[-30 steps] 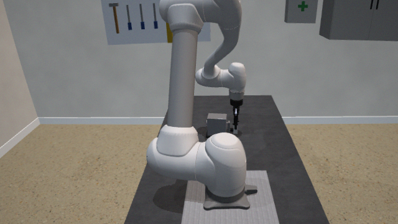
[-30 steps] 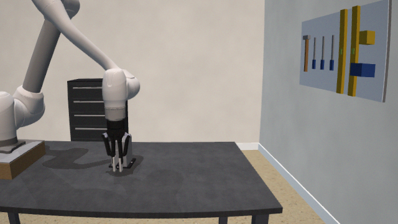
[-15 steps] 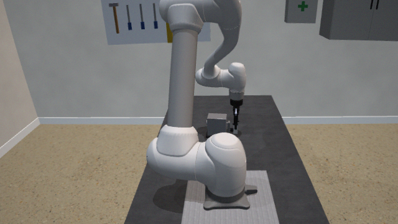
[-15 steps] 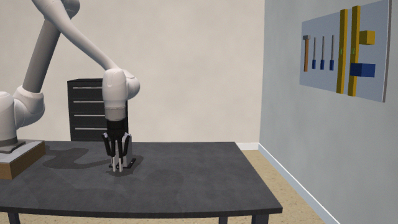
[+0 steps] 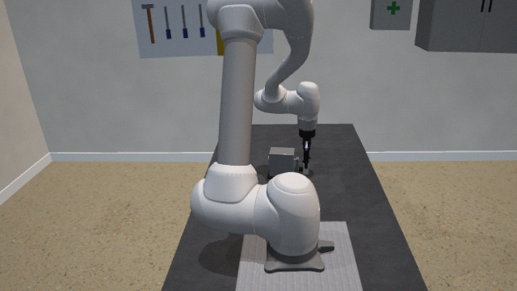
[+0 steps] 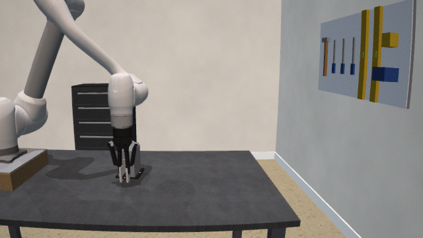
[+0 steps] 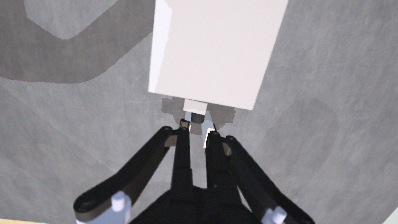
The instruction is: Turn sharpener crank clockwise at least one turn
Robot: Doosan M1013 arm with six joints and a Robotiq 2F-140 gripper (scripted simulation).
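A big white robot arm stands on a pale mat at the near end of the long dark table, as the top view shows it. Its fat base blocks part of that view, so the bottom of the pencil sharpener is hidden there. The sharpener is a small grey box sitting about in the middle of the table, away from all the edges.

The arm bends over and points straight down, right next to the sharpener. Its black gripper hangs low, close to the table top. The two fingers are nearly together and squeeze the small dark knob of the crank, just in front of the box's end face.

Behind the table a black drawer cabinet stands by the wall. A tool board with a hammer hangs on the grey wall. A white box with a green cross hangs there too.
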